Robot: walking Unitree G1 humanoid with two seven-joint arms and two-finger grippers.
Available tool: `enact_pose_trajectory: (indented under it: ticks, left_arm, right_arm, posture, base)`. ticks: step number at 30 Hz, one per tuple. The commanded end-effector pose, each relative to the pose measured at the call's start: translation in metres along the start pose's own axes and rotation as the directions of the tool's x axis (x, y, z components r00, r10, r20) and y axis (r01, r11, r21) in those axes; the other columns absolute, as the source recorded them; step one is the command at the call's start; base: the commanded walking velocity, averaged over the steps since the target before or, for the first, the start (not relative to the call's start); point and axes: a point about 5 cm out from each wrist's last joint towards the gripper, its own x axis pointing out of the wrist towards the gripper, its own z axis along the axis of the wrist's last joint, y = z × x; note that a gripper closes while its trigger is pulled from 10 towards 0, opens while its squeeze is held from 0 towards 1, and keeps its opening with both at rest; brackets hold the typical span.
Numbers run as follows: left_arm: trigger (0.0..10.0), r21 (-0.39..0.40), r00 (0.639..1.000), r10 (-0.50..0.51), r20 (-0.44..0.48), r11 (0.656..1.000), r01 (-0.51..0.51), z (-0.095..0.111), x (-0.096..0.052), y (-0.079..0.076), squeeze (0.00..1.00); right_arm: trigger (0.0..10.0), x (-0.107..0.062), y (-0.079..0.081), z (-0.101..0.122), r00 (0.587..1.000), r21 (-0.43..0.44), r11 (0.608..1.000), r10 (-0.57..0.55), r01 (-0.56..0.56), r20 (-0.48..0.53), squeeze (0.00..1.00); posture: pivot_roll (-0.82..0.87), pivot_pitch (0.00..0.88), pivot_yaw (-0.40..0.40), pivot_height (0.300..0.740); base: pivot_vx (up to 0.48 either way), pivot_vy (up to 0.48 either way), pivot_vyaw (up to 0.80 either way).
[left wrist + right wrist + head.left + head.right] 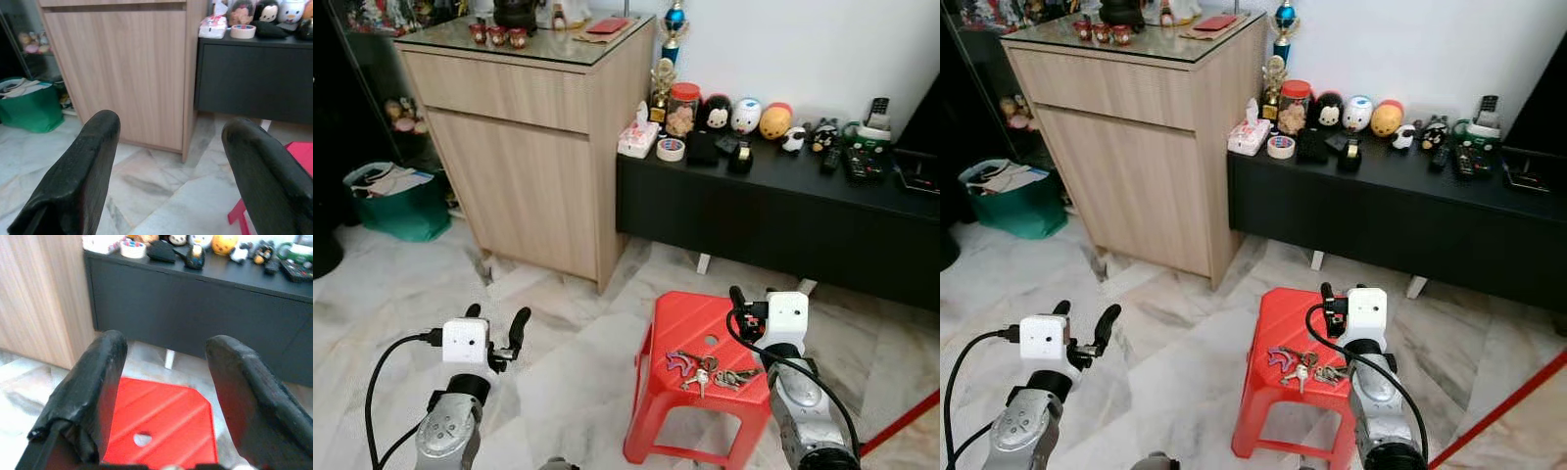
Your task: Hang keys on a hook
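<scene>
Keys (pixel 707 372) lie in a loose bunch on the red stool (pixel 690 318), toward its front edge, nearer the front right corner than the left. The bunch spreads across the seat, long axis roughly parallel to the front edge; a purple piece sits at its left end, metal keys at the right.

Right gripper (pixel 164 396) hovers above the stool's right edge with its fingers spread apart, nothing between them. The keys lie just below and slightly left of its wrist, close in toward the robot, so the fingers point past them at the stool's back half. Judged from this, the right arm is clearly the nearer one and would need to tip down and pull back to reach them.

Left gripper (pixel 181 176) hangs over bare floor well left of the stool, fingers also apart and empty, facing the wooden cabinet (pixel 524 147).

No hook can be made out anywhere. In the right wrist view the keys are barely visible, cut off at the frame's edge by the fingers. Individual keys and the ring are too small to count.
</scene>
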Motion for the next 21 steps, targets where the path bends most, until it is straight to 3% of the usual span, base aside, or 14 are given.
enact_pose_trajectory:
  ticks: [1,6,21]
  left_arm:
    - [10.0,-0.010,1.000,0.000,0.004,1.000,0.000,0.0013,0.0000,-0.0014,0.00]
    - [10.0,-0.012,1.000,0.003,0.004,1.000,-0.003,0.0016,-0.0002,-0.0014,0.00]
    - [10.0,-0.019,1.000,-0.010,-0.022,1.000,0.010,-0.0014,-0.0007,-0.0030,0.00]
  right_arm:
    - [10.0,0.0026,-0.0034,0.0025,1.000,-0.008,1.000,-0.008,0.008,-0.005,0.00]
    - [10.0,0.0026,-0.0030,0.0048,1.000,-0.011,1.000,-0.003,0.004,0.014,0.00]
    - [10.0,0.0008,-0.0026,0.0004,1.000,-0.017,1.000,0.001,-0.001,-0.006,0.00]
  posture:
    - [0.08,0.000,-0.039,0.662]
    - [0.08,0.000,-0.040,0.638]
    - [0.08,0.000,-0.034,0.638]
  base:
    - [0.000,0.000,0.00]
    - [0.000,0.000,0.00]
    - [0.000,0.000,0.00]
